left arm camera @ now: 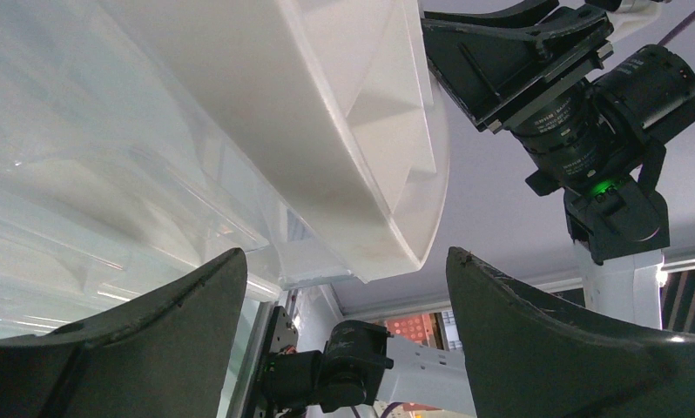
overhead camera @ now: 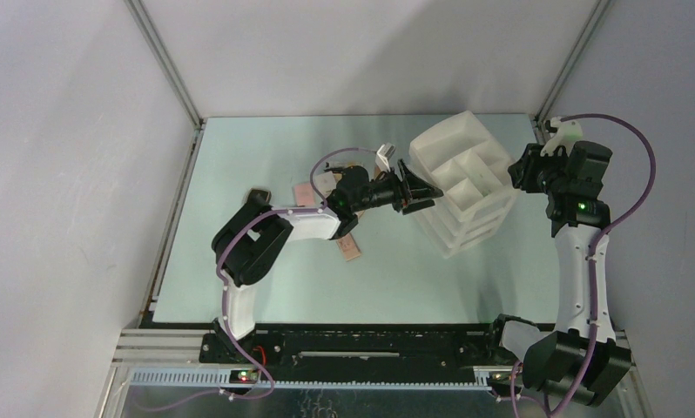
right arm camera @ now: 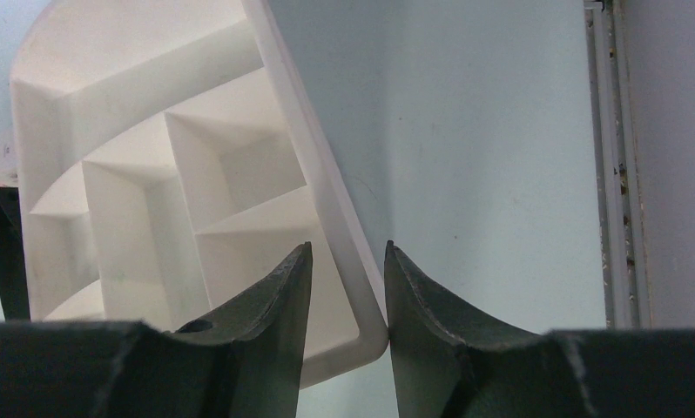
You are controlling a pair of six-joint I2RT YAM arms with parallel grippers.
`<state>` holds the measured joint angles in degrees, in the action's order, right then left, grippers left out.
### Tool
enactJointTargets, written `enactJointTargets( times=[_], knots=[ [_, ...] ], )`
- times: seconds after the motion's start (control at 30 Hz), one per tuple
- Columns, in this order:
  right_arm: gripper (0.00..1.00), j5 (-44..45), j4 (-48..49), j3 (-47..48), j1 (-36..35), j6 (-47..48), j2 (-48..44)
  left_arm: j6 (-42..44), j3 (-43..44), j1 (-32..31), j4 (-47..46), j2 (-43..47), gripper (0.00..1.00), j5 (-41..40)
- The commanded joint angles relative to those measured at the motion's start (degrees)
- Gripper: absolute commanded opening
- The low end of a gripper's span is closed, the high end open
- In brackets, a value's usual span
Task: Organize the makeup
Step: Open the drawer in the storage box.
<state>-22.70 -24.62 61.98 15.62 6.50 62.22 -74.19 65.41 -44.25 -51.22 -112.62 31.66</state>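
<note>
Makeup palettes lie on the desk behind the left end effector, which gapes wide and empty beside the white organizer. The right end effector pinches that organizer's rim.

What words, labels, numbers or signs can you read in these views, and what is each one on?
No text reads clearly.
White lettering on the lens ring of the right wrist camera: too small to read.
Marks on the red panel in the background: blurred.
The white organizer: blank.

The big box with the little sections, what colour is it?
The box is white, clearest in the right wrist view.
</note>
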Motion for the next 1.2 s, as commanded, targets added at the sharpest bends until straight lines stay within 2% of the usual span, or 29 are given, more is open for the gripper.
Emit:
enactJointTargets(
  times=[0.0,0.3,0.57,0.9,1.17],
  knots=[
    [0.45,-2.1,1.2,1.3,-0.6,-0.8,-1.4,0.2,-1.0,-0.3,-0.9,2.4,0.89,0.8],
    [0.45,-2.1,1.1,1.3,-0.6,-0.5,-1.5,1.8,-0.7,0.0,3.1,2.8,0.89,0.9],
    [0.45,-2.3,1.1,1.4,-0.6,-0.5,-1.2,2.0,3.2,0.4,5.7,1.2,0.89,0.4],
    [0.45,-2.5,0.7,1.3,-0.6,-0.4,-1.1,0.7,7.4,0.6,4.3,-1.4,0.89,1.6],
    [0.46,-2.6,0.7,1.3,-0.6,-0.4,-1.2,1.3,8.8,0.9,7.4,-2.1,0.89,0.9]
  ],
)
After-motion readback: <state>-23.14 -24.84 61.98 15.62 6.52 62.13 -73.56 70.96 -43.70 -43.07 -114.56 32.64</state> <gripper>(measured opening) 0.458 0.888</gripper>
